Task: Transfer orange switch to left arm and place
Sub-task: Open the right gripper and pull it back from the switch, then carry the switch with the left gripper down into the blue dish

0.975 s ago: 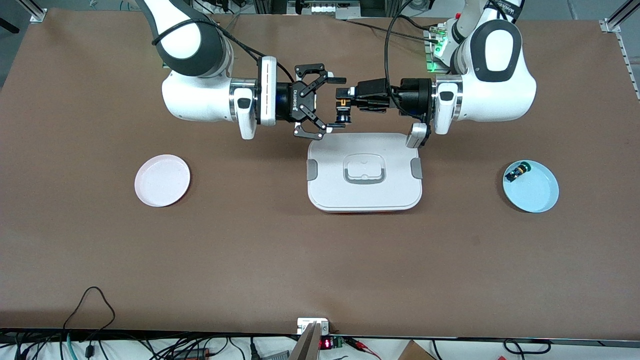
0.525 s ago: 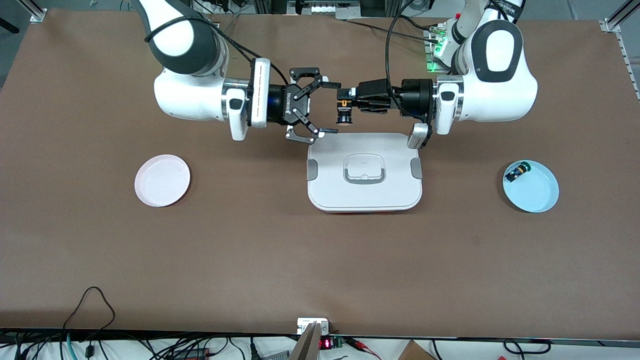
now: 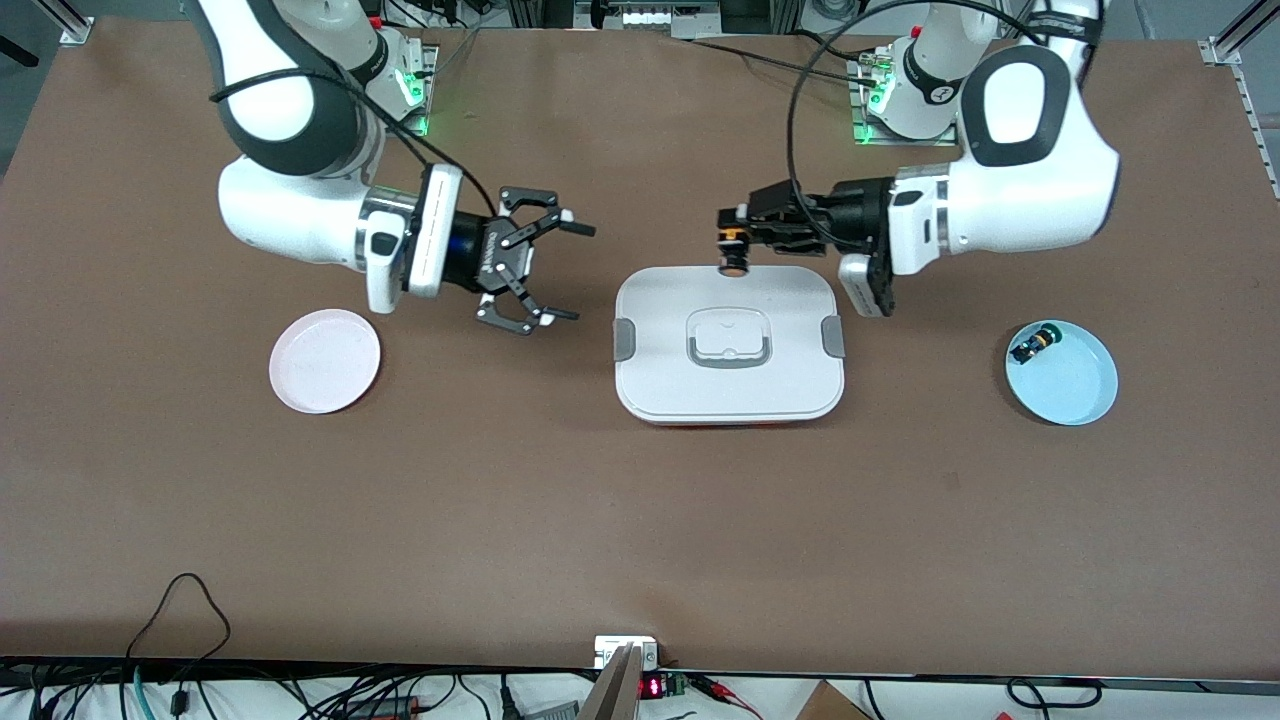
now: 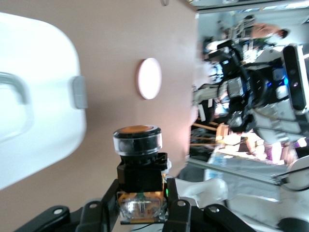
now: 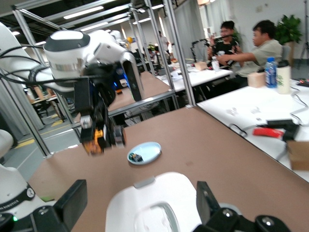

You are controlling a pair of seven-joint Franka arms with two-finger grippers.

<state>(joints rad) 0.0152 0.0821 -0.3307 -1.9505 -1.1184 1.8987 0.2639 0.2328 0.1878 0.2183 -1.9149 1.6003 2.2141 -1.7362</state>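
One switch [image 3: 734,253] hangs pinched in the left hand [image 3: 731,240] over the box [image 3: 729,345] edge farthest from the front camera, its long axis running toward that camera with the orange cap leading. Two plates sit on the desk [image 3: 640,520], a pink plate [image 3: 325,360] toward the right arm's end and a blue plate [image 3: 1061,372] toward the left arm's end carrying a second small switch [image 3: 1031,345]. Spread wide and holding nothing, the right hand [image 3: 560,270] hovers over the desk between the pink plate and the single white box; no writing on it is readable.
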